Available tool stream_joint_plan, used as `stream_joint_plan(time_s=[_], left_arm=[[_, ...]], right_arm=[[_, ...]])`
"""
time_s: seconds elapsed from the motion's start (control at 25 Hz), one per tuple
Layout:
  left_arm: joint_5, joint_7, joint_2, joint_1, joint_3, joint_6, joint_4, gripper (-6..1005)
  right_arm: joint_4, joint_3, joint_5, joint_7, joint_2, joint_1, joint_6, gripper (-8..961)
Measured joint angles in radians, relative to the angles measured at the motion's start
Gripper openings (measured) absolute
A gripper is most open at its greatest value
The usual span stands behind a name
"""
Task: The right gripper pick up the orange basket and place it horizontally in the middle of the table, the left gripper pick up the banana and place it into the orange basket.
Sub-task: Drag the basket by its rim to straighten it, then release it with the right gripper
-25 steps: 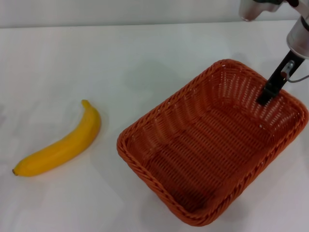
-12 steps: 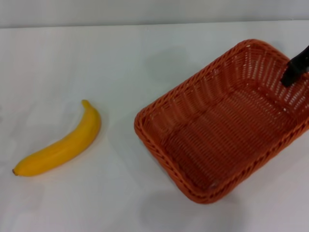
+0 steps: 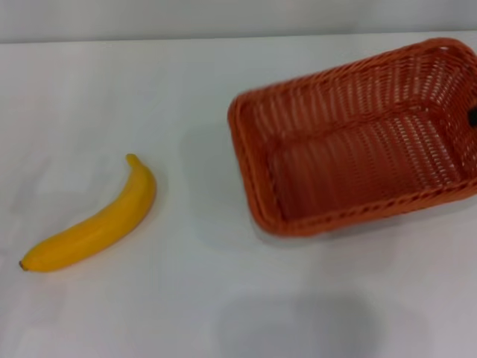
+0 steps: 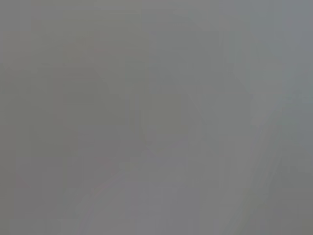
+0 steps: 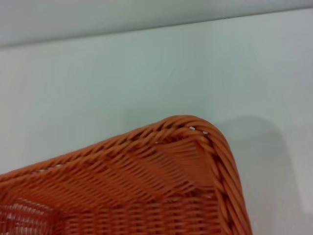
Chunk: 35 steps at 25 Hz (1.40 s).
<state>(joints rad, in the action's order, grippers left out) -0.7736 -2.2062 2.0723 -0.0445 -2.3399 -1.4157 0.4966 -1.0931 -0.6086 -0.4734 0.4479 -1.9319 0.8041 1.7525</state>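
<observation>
We see the orange basket (image 3: 358, 142) swung level since 1 second ago, lifted toward the right of the table (image 3: 186, 298). The right gripper (image 3: 472, 117) barely shows, its grip untellable. The banana (image 3: 93, 220) waits, left.

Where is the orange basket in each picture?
Head view: the orange basket fills the upper right, above the white table, far from the banana.
Left wrist view: not in it, only plain grey.
Right wrist view: one basket corner low in the picture.
Shared landmark: the braided rim.
</observation>
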Motion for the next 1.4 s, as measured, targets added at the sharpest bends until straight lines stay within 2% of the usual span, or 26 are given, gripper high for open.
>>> stream_joint_plan(time_s=[0.12,0.16,0.28,0.4,0.56,0.68,0.92,1.2,1.4], left_arm=[[-0.003,0.002,0.000,-0.005,-0.012,0.000,0.000,787],[-0.003,0.003,0.000,-0.007,-0.012,0.001,0.000,787],[-0.003,0.003,-0.003,-0.016,-0.012,0.002,0.001,787],[0.000,0.004,-0.006,-0.027,-0.012,0.003,0.002,787],[-0.001,0.006,-0.010,-0.042,-0.012,0.004,0.003,787],[-0.002,0.006,-0.015,-0.047,-0.012,0.005,0.004,787],[-0.001,0.007,-0.015,-0.048,-0.012,0.005,0.004,786],[-0.001,0.007,-0.015,-0.051,-0.012,0.003,0.004,786],[-0.003,0.007,-0.012,-0.047,-0.012,-0.001,0.003,786]], right_arm=[[-0.036,0.004,-0.083,-0.037,-0.014,-0.087,-0.029,147],[-0.051,0.007,-0.111,-0.048,-0.024,-0.125,-0.046,147],[-0.070,0.008,-0.154,-0.060,-0.043,-0.174,-0.061,148],[-0.083,0.001,-0.170,-0.066,-0.070,-0.204,-0.062,148],[-0.083,-0.001,-0.175,-0.076,-0.087,-0.213,-0.064,147],[-0.077,-0.006,-0.176,-0.081,-0.086,-0.214,-0.067,147],[-0.048,-0.048,-0.176,-0.078,-0.071,-0.198,-0.058,148],[-0.022,-0.053,-0.177,-0.069,-0.041,-0.179,-0.045,202],[-0.022,-0.054,-0.181,-0.059,-0.031,-0.171,-0.029,418]])
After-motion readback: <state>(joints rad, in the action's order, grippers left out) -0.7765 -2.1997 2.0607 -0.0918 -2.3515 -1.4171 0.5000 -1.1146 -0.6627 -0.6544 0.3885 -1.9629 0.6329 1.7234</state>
